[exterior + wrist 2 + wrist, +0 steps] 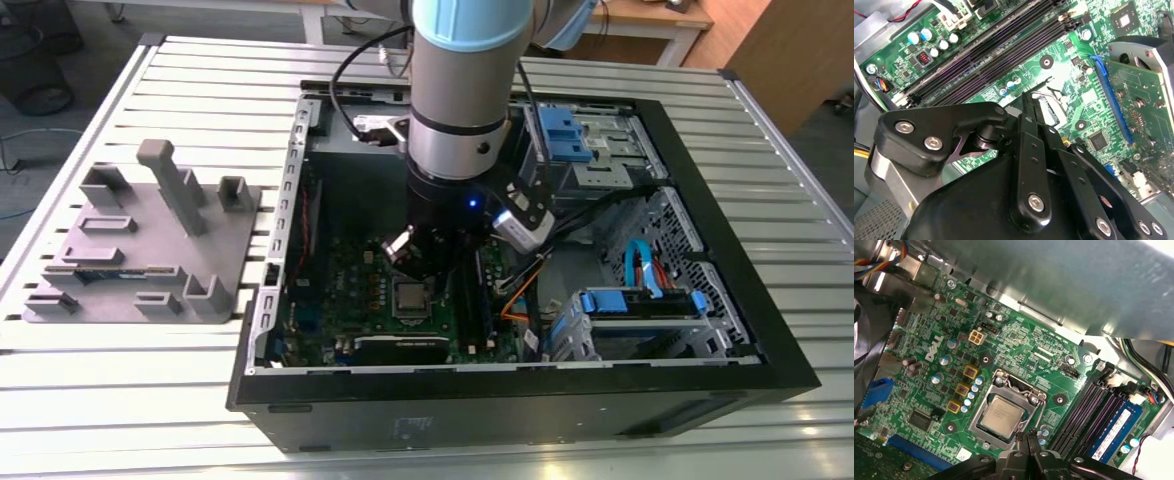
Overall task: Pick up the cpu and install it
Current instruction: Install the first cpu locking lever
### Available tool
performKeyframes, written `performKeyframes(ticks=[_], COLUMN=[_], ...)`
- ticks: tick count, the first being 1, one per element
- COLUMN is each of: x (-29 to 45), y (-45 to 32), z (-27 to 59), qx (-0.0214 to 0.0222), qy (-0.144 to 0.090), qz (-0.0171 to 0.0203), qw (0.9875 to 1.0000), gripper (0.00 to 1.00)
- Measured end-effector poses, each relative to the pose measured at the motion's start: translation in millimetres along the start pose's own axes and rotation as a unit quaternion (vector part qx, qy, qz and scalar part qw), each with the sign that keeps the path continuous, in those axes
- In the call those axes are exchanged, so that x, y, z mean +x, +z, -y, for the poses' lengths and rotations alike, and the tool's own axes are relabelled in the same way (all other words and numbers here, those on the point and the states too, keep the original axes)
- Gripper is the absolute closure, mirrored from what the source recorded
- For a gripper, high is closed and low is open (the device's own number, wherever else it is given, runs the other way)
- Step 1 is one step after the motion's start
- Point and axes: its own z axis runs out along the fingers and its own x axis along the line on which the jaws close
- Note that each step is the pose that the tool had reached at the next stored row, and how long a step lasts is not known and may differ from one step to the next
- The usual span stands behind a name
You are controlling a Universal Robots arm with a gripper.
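Since the cpu [999, 416] already lay flat inside its socket frame [1006, 410] at the lower middle of the first wrist view, placement looked done. The gripper [1030, 436] hovered just beside it, fingers [1029, 117] together and empty.

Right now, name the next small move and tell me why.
Probably lift the gripper straight up a little. The cpu already lies flat inside the socket frame on the motherboard, and the fingertips look closed together just above the frame's edge, holding nothing.
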Motion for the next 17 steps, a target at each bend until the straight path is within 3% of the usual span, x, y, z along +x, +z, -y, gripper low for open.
performKeyframes(ticks=[4,13,17], x=[-0.1,-1.3,-1.1], y=[1.1,4.6,0.2], z=[-0.2,0.1,0.7], qx=[-0.0013,-0.0018,-0.0015], qy=[0.019,0.026,0.026], qz=[-0.0028,-0.0039,-0.004], qw=[0.9998,0.9996,0.9996], gripper=[0.87,0.87,0.87])
